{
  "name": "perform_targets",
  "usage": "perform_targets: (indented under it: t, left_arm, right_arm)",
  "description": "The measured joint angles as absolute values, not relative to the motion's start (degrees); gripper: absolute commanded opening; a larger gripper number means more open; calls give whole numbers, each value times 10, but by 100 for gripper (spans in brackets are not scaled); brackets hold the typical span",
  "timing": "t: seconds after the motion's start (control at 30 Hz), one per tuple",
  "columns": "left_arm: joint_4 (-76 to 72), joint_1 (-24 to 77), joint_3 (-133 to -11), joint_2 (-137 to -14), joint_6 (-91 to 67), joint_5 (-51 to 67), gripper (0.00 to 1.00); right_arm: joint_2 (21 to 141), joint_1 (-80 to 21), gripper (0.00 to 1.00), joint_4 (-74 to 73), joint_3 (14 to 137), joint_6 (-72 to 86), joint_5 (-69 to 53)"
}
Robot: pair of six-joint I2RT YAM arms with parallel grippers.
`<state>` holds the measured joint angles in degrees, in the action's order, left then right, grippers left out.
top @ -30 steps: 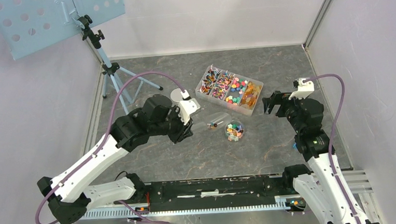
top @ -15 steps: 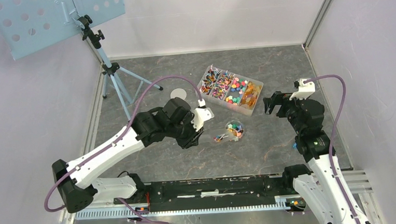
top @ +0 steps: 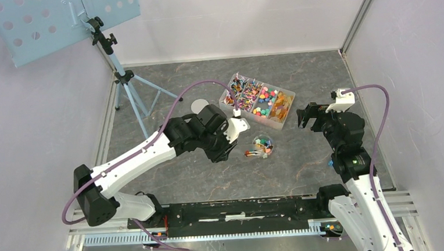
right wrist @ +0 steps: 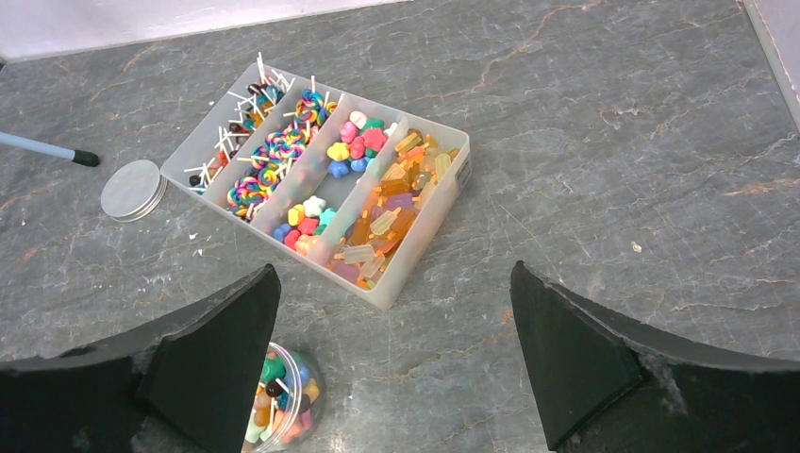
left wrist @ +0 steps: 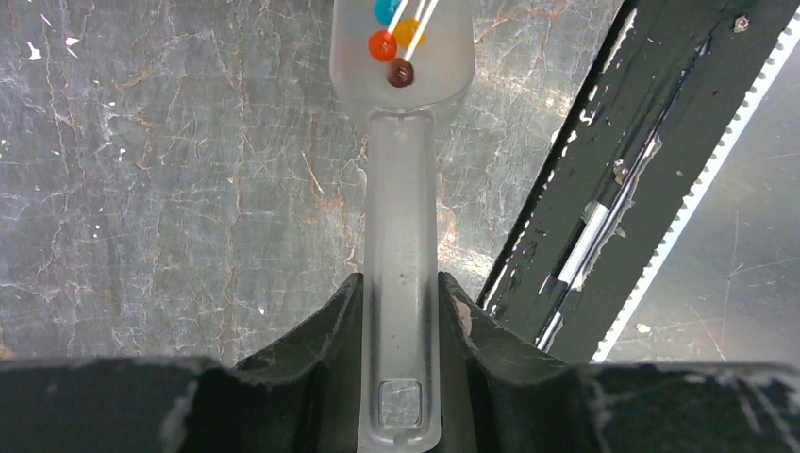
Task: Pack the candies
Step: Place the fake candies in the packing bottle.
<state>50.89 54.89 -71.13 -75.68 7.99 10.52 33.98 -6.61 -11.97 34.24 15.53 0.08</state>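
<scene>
My left gripper (left wrist: 400, 283) is shut on the handle of a clear plastic scoop (left wrist: 400, 189). The scoop bowl holds a few small lollipop candies (left wrist: 391, 45), red, orange and dark. In the top view the left gripper (top: 232, 137) holds the scoop (top: 249, 153) right beside a small clear jar (top: 263, 145) filled with mixed candies. A divided clear tray (top: 287, 95) holds several sorts of candies (right wrist: 321, 179). My right gripper (right wrist: 394, 274) is open and empty, above the table to the right of the tray.
A grey round lid disc (top: 200, 105) lies left of the tray, also in the right wrist view (right wrist: 132, 189). A tripod (top: 125, 85) with a perforated blue panel (top: 56, 19) stands at the back left. The black base rail (top: 237, 217) runs along the front edge.
My left arm has moved a little right and down with the scoop, its bowl still close to the jar. The right arm has not moved.
</scene>
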Motion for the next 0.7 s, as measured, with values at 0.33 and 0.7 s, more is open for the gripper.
perform_targets:
  t: [0.33,0.7]
  left_arm:
    - [539,552,-761,-804,80,86,2]
    - [559,557,-794,-831,80,50,2]
  right_arm:
    - [336,-66,98,-121,343,155,1]
    - [332,-66,98,-121,343,156,1]
